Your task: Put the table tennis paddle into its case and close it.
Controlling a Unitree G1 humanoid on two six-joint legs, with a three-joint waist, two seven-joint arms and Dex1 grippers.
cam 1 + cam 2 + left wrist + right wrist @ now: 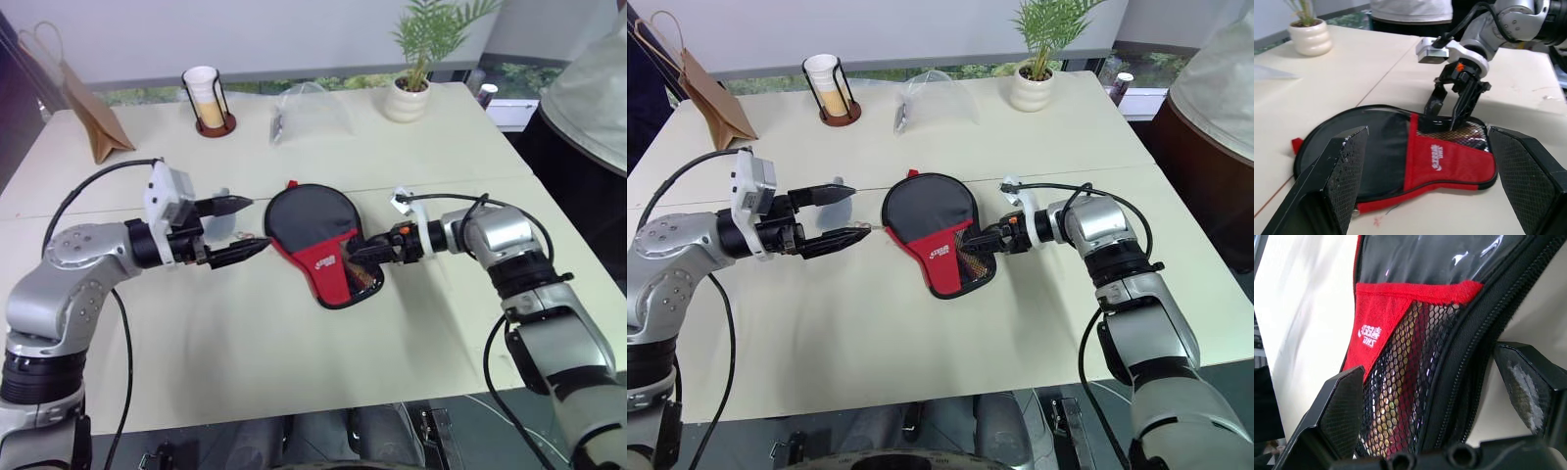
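The case (312,227), a paddle-shaped black pouch with a red panel and white logo, lies flat at the table's middle. Tan and red stripes of the table tennis paddle's handle (1400,382) show through its black mesh pocket. I cannot make out the blade. My right gripper (355,253) stands open at the case's narrow end, and its fingers straddle the zipped edge (1449,377) beside the mesh. My left gripper (257,223) hovers open and empty just left of the case's round end, above the table. The left wrist view looks over the case toward the right gripper (1442,120).
At the table's back stand a brown paper bag (93,117), a cup holder with paper cups (208,98), a clear plastic bag (309,116) and a potted plant (411,88). A person (588,88) stands at the far right. The table's front half is bare.
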